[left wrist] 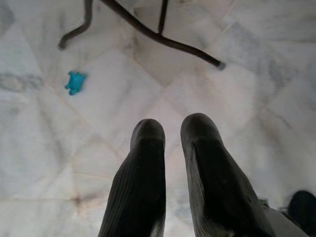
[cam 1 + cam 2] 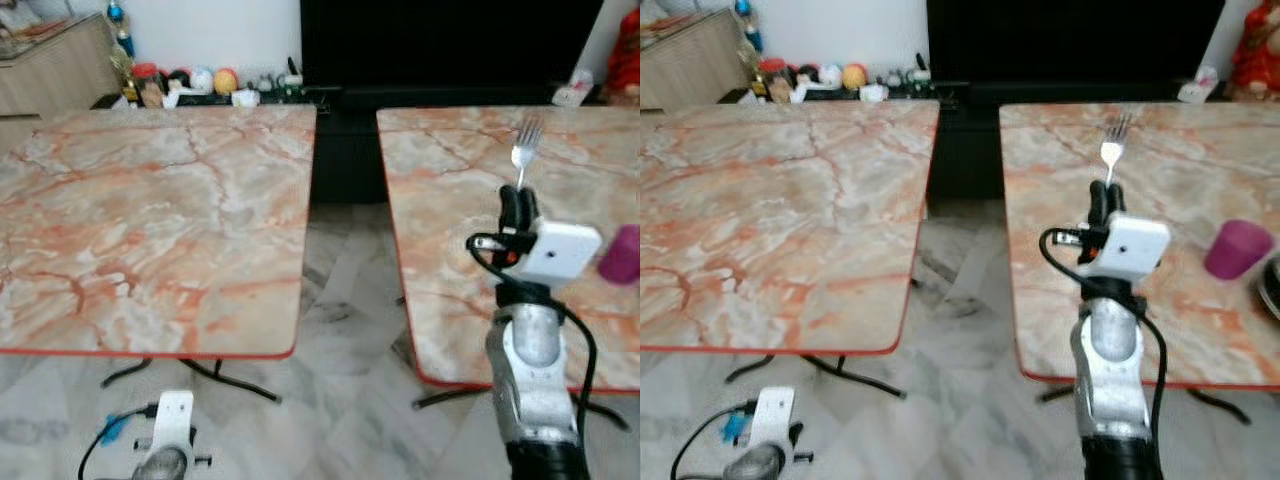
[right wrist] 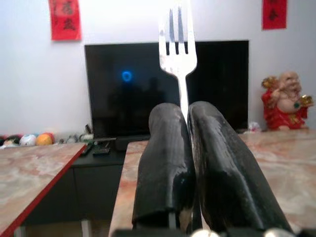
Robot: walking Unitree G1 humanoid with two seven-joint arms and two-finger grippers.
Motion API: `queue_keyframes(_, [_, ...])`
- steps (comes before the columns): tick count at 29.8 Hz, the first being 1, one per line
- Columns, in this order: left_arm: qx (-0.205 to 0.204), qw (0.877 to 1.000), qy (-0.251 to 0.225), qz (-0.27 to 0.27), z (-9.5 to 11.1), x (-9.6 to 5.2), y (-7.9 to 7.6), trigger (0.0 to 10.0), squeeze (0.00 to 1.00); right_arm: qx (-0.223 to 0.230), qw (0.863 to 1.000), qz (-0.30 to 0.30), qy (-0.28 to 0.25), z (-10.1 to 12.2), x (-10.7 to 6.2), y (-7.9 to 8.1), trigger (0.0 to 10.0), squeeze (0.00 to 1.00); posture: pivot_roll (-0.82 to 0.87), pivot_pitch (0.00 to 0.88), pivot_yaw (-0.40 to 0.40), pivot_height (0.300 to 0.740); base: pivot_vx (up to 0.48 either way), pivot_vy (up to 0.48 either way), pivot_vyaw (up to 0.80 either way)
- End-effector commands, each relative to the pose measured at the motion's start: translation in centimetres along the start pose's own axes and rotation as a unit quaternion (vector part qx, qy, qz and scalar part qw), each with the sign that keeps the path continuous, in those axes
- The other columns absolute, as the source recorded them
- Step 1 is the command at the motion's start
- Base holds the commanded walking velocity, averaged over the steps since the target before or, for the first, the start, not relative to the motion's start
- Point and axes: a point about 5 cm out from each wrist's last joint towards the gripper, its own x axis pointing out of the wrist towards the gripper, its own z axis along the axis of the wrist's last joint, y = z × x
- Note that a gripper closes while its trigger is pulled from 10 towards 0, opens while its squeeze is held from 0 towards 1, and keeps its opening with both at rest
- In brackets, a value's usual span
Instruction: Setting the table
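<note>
The right claw (image 3: 186, 123) is raised above the near edge of the right bench (image 2: 1060, 290), with both fingers clamped on the handle of a silver fork (image 2: 1111, 150). The fork lies along the fingers, tines pointing forward and somewhat up and projecting beyond the fingertips. A purple cup (image 2: 1236, 249) rests on the same bench, to the right of the claw and apart from it. The left claw (image 1: 170, 136) hangs low over the marble floor (image 1: 237, 44), fingers nearly together with a narrow gap, holding nothing.
</note>
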Motion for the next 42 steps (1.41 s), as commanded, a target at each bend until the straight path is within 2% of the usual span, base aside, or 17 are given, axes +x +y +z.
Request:
queue_keyframes(1, [0.003,1.000,0.006,0.005,-0.3,-0.1,0.4,10.0,0.00,-0.002,1.000,0.016,-0.010,0.5,0.1,0.9,10.0,0.00,0.02,0.000,0.029,0.740,0.000,-0.322,0.74])
queue_keyframes(4, [0.005,1.000,0.006,0.004,-0.3,-0.1,0.5,10.0,0.00,0.011,1.000,0.009,-0.007,0.3,0.2,0.9,10.0,0.00,0.02,0.000,0.031,0.740,0.000,-0.324,0.18])
queue_keyframes(14, [0.013,1.000,0.010,0.000,-0.7,-0.1,0.5,10.0,0.00,0.010,1.000,0.009,-0.007,0.1,-0.2,1.0,10.0,0.00,0.01,0.000,0.032,0.740,0.000,-0.325,0.00])
queue_keyframes(25, [0.014,1.000,0.006,-0.001,-0.4,-0.1,0.6,10.0,0.00,0.008,1.000,-0.009,-0.011,0.3,0.1,0.1,10.0,0.00,0.01,0.000,0.040,0.740,0.000,-0.328,0.00])
queue_keyframes(42, [0.012,1.000,0.002,0.000,0.1,0.0,0.5,10.0,0.00,0.005,1.000,-0.019,-0.015,0.6,0.7,-0.3,10.0,0.00,0.01,0.000,0.042,0.740,0.000,-0.334,0.00])
